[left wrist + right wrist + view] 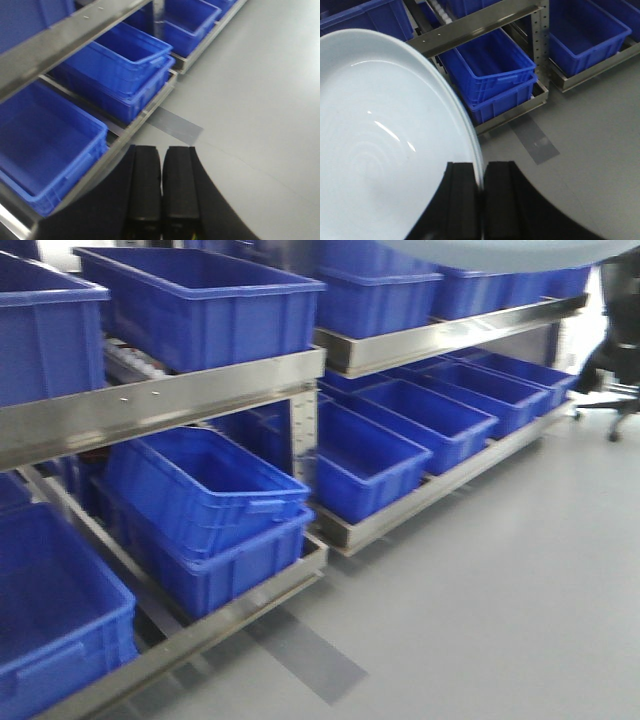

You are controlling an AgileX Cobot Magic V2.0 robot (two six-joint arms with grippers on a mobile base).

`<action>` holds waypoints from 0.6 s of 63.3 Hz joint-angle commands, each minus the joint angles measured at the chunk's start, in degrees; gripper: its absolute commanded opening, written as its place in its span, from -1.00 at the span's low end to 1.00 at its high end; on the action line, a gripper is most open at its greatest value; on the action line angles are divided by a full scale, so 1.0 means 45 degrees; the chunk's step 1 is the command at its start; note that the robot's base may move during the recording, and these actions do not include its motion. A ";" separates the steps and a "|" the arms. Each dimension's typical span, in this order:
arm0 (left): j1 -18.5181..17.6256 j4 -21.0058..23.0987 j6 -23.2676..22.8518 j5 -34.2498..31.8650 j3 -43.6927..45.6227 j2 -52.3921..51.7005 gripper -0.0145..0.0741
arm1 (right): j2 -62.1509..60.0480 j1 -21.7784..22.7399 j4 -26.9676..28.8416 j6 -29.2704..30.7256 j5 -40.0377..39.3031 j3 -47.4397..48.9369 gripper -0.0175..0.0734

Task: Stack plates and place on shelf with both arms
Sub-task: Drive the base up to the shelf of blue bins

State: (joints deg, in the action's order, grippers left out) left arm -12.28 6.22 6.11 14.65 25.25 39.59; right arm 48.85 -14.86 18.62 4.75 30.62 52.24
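The right claw [481, 182] is clamping its two black fingers on the near rim of the plate [380, 140], with the thin edge running down into the narrow slot between them. The plate is hanging in the air and spreading wide to the left of the grip, with nothing underneath it. The edge is showing a faint double line, but I cannot tell whether a second plate is lying stacked with it. The left claw [161, 187] is sitting with its fingers pressed together on nothing, pointing over the grey floor [260, 100] and giving the plate no support.

Further out, the shelf [480, 22] is standing well apart from the plate. Its steel front rail is running above nested blue crates [490, 65], and every level in view is carrying crates.

The main risk, as I am judging it, is coming from that single pinch at the edge. All the weight is hanging to one side, so a jolt or a quick swing could be turning the plate in the fingers or pulling it free onto the floor. A loose upper plate would be sliding off first. The far rim is also reaching well beyond the claw, so it could be clipping the rail or the perforated upright [540, 45] on approach.
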 commanded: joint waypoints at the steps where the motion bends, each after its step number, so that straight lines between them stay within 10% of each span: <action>1: 0.0013 0.0104 -0.0058 -0.1037 0.0362 -0.0003 -0.48 | -0.0065 0.0041 0.0328 0.0021 -0.1128 0.0385 -0.49; 38: 0.0013 0.0104 -0.0058 -0.1037 0.0362 -0.0003 -0.48 | 0.0162 0.0041 0.0328 0.0021 -0.1128 0.0385 -0.49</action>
State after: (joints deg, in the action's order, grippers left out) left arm -12.28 6.22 6.11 14.65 25.25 39.59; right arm 50.17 -14.86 18.62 4.75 30.62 52.24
